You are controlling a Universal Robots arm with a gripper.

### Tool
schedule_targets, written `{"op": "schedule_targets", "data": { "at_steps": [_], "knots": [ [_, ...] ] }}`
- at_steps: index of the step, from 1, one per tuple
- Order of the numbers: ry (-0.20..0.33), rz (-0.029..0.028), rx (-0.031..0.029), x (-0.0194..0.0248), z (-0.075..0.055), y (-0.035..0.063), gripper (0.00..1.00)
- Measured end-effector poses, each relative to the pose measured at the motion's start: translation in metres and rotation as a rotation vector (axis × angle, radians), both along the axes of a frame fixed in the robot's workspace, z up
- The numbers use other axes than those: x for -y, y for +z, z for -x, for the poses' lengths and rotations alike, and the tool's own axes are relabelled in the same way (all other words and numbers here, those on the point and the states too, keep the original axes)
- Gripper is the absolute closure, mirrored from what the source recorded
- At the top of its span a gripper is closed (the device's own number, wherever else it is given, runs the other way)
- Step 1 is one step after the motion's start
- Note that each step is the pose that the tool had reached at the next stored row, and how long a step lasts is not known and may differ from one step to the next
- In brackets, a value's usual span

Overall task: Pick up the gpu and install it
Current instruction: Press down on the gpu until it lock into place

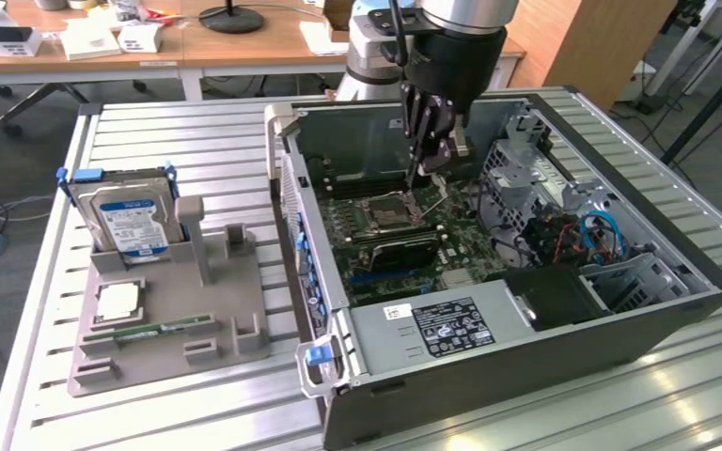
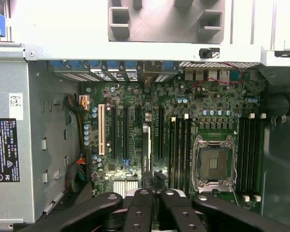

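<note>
The thin dark gpu card [image 2: 146, 145] stands edge-on among the green motherboard's [image 2: 135, 101] expansion slots, inside the open grey computer case [image 1: 662, 324]. The black gripper [image 2: 152, 195] hovers directly over it; it grips nothing. A tilted card could jam or seat halfway.

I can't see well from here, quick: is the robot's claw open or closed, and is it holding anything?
Gripper: nearly closed; it hangs inside the computer case.

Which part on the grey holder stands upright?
The blue-labelled hard drive, at the holder's far end; the processor and the memory stick lie flat.
</note>
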State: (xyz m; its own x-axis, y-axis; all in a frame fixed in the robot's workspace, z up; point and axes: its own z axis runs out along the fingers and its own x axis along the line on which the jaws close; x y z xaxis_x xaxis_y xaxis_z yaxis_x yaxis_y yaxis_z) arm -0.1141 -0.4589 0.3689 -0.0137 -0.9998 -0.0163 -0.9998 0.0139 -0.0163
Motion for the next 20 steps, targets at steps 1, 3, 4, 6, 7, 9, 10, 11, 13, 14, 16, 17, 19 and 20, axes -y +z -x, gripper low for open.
{"op": "schedule_targets", "data": {
  "at_steps": [1, 3, 4, 6, 7, 9, 10, 11, 13, 14, 16, 17, 19, 20],
  "knots": [
    [0.0, 0.0, 0.0, 0.0, 0.0, 0.0, 0.87],
    [0.0, 0.0, 0.0, 0.0, 0.0, 0.0, 0.9],
    [0.0, 0.0, 0.0, 0.0, 0.0, 0.0, 0.9],
    [0.0, 0.0, 0.0, 0.0, 0.0, 0.0, 0.9],
    [0.0, 0.0002, -0.0001, 0.0, 0.0, 0.0, 0.9],
    [0.0, 0.0002, -0.0001, 0.0, 0.0, -0.0025, 0.9],
    [0.0, 0.0002, -0.0001, 0.0, 0.0, -0.0044, 0.9],
    [0.0, 0.0001, 0.0, 0.0, 0.0, -0.0062, 0.9],
    [0.0, 0.0, 0.0, 0.0, 0.0, -0.0099, 0.9],
    [0.0, 0.0, 0.0, 0.0, 0.0, -0.0117, 0.9],
    [0.0, 0.0001, 0.0, 0.0, 0.0, -0.0152, 0.9],
    [0.0, 0.0001, 0.0, 0.0001, 0.0, -0.017, 0.9],
    [0.0, 0.0002, 0.0, 0.0001, 0.0, -0.0207, 0.9],
    [0.0, 0.0002, 0.0, 0.0001, 0.0, -0.0226, 0.9]
  ]
}}
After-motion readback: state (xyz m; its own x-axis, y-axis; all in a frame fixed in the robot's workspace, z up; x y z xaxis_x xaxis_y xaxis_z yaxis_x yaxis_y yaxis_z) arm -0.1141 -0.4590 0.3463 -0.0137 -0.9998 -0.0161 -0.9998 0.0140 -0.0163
